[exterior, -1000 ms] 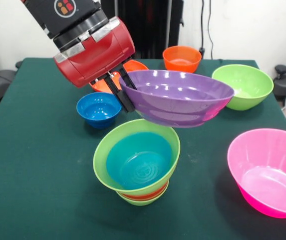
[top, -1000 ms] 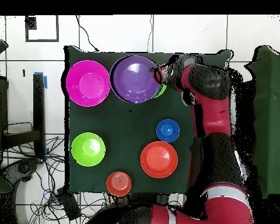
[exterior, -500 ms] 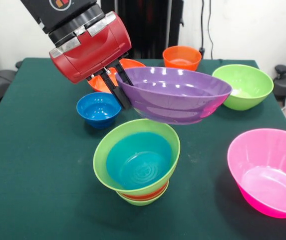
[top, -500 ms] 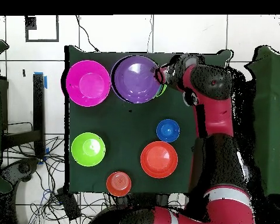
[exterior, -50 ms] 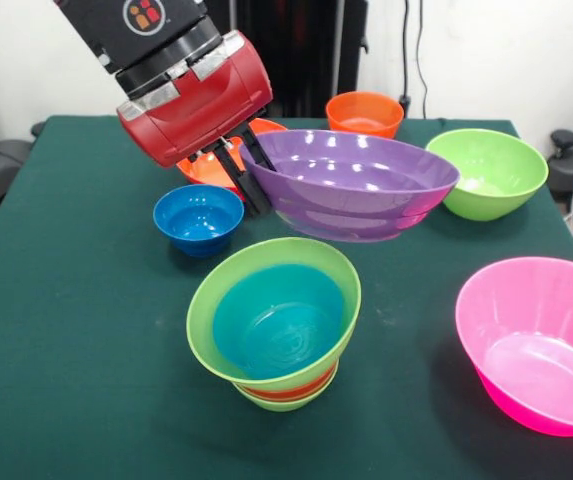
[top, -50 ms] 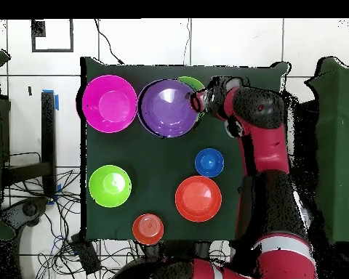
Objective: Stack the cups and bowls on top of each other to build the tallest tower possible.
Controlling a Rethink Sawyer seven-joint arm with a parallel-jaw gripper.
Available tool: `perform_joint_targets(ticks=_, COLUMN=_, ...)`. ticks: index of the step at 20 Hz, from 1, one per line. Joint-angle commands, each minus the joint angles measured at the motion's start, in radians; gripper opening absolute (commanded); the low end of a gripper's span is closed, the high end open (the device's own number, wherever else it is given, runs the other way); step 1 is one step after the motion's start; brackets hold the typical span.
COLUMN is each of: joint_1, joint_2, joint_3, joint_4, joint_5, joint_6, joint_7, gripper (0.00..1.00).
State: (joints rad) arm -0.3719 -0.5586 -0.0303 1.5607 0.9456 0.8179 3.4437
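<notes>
- Carrying step: gripper (exterior, -50 ms: 249, 182) pinching the rim of the purple bowl (exterior, -50 ms: 351, 185); bowl held tilted in the air, above and just behind the tower (exterior, -50 ms: 276, 322)
- Next: level it, centre over the tower's green rim, lower, then let go

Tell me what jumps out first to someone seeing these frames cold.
The big purple bowl held in the air, pinched by its rim in the gripper of the red arm, tilted, up behind the tower. That tower sits at the front middle of the green table: a lime green bowl with a blue inside on an orange band and a green base. A large pink bowl sits at the front view's right edge.
</notes>
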Motion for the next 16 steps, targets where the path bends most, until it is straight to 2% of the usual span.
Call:
perform_joint_targets(ticks=1, joint_1=-0.020, joint_2=-0.004, joint_3=0.082, joint_4=0.084, joint_5=-0.065, joint_6=0.070, joint_7=-0.095, gripper=0.00)
perform_joint_targets(ticks=11, joint_1=-0.039, joint_2=-0.018, joint_3=0.088, joint_4=0.092, joint_5=-0.092, joint_6=0.076, joint_7=-0.097, gripper=0.00)
perform_joint_targets(ticks=16, joint_1=-0.075, joint_2=-0.033, joint_3=0.081, joint_4=0.143, joint_5=-0.122, joint_6=0.071, joint_7=-0.168, gripper=0.00)
